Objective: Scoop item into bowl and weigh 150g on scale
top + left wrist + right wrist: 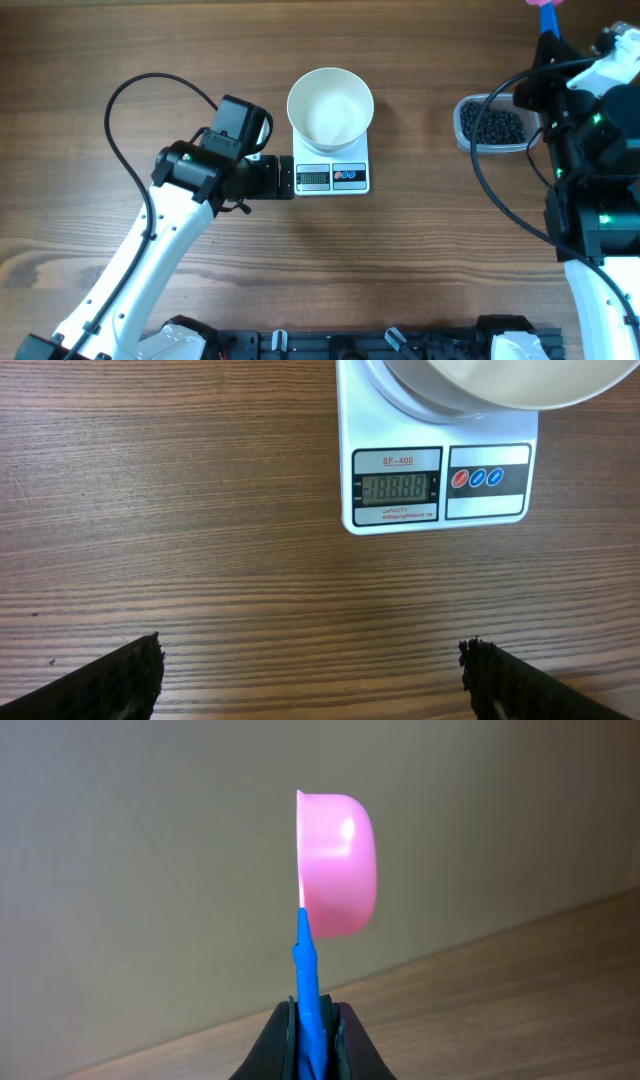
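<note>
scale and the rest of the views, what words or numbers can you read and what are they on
"SF-400": red print above the display on the scale.
"18888": roughly what the display reads; all segments seem lit.
"CAPACITY": start of the red line under the display; the rest is too small to read.
Marks on the red and blue buttons: too small to read.
Bowl and pink scoop: no text.

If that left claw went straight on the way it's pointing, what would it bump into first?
Probably the scale, at its display end; the bowl sits on it just beyond. Only bare table lies between. How high the left gripper rides is unclear.
</note>
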`<state>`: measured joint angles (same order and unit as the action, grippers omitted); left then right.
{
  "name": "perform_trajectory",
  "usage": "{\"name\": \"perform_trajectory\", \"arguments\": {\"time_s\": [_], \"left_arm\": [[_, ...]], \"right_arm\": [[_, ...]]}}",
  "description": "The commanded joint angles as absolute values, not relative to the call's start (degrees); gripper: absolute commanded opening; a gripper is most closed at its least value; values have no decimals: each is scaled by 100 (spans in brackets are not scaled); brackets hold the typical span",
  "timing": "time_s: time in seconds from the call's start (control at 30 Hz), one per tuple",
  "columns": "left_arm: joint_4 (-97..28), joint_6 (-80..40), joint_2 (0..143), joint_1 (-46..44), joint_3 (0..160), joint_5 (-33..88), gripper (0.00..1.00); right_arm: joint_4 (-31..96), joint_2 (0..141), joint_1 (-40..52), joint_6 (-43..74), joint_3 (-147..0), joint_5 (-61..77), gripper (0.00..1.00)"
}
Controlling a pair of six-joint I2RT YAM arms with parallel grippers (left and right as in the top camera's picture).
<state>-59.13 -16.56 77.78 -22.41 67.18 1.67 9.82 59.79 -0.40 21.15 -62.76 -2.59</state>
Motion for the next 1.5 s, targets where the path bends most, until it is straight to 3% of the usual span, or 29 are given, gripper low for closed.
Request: {"name": "perform_trajectory", "arguments": {"time_s": [0.0, 0.23, 0.37, 0.67, 1.03, 1.47], "left_arm": [[-5900, -1540, 7725, -2222, 6775, 255, 100], [-5900, -1540, 7725, -2222, 6775, 255, 100], [-5900, -1540, 7725, -2222, 6775, 255, 100], [-5900, -1540, 7725, -2222, 6775, 255, 100], [-5900, -1540, 7725, -2222, 6775, 255, 100], [-5900, -1540, 7725, -2222, 6775, 255, 100]], "right_arm": [[1017, 5815, -207, 2403, -6418, -869, 4], [1063, 5085, -1107, 2486, -6418, -1249, 4], [1070, 4965, -1446, 3291, -6418, -1249, 4], [1120, 5030, -1507, 5048, -6418, -1726, 4], [1227, 5527, -1507, 6222, -6418, -1754, 4], [620, 5889, -1507, 5902, -6418, -1643, 4]]}}
